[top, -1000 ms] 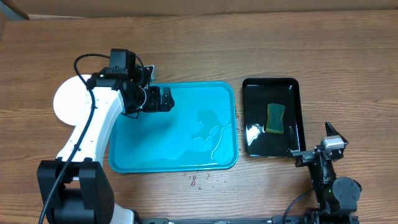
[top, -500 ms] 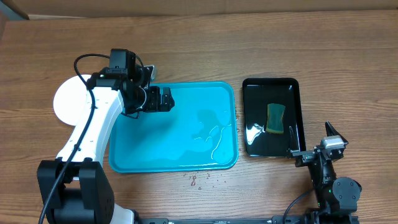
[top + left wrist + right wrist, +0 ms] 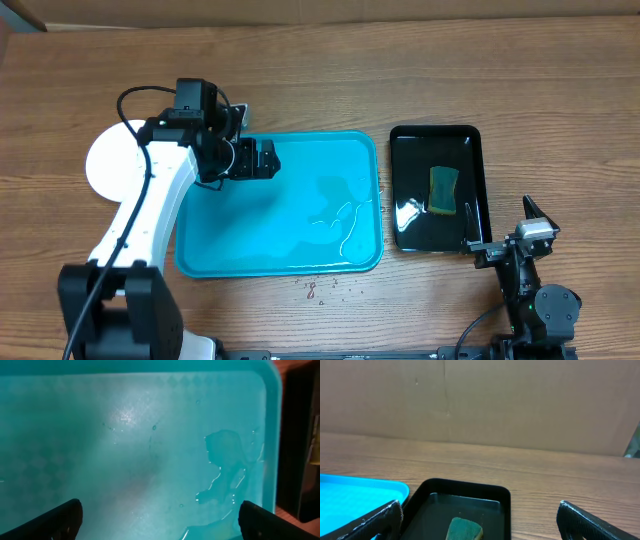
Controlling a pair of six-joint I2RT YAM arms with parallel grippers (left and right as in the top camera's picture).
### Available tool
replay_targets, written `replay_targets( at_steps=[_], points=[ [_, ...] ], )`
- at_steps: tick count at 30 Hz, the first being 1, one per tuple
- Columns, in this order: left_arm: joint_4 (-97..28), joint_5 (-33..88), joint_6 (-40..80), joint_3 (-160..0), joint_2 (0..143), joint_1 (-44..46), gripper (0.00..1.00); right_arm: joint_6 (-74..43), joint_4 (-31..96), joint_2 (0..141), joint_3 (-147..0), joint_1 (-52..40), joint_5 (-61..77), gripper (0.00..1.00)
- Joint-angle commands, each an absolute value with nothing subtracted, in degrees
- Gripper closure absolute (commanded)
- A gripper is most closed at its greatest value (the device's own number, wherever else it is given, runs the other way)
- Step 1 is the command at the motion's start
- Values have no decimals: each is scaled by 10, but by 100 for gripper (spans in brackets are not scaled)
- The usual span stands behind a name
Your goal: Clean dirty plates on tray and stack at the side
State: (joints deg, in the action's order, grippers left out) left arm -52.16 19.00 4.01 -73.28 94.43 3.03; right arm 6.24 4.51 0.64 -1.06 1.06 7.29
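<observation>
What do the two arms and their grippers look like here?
The left arm has glossy white links, black joints and a thin black cable looping by its wrist. The left gripper is black and blocky. The right arm is black with a small silver-grey piece; the right gripper has dark, tapering fingers with pale edges.

Off-task on my bench point(image 3: 300, 70): a black tray point(image 3: 410, 170), a sponge point(image 3: 443, 189), some specks point(image 3: 315, 290).
From overhead I see the black tray lying flat on the wooden bench, right of centre. The green-and-yellow sponge sits inside it near the middle, with a wet sheen beside it. The small reddish specks dot the wood to its lower left. Brown cardboard point(image 3: 520, 400) backs the bench.
</observation>
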Motion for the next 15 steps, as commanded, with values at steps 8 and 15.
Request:
replay_targets(
  at_steps=[8, 15],
  points=[
    [-521, 189, 25, -740, 681, 32, 0, 67, 42, 2, -4, 8, 76, 0],
    [-522, 189, 25, -740, 481, 32, 0, 67, 42, 2, -4, 8, 76, 0]
  ],
)
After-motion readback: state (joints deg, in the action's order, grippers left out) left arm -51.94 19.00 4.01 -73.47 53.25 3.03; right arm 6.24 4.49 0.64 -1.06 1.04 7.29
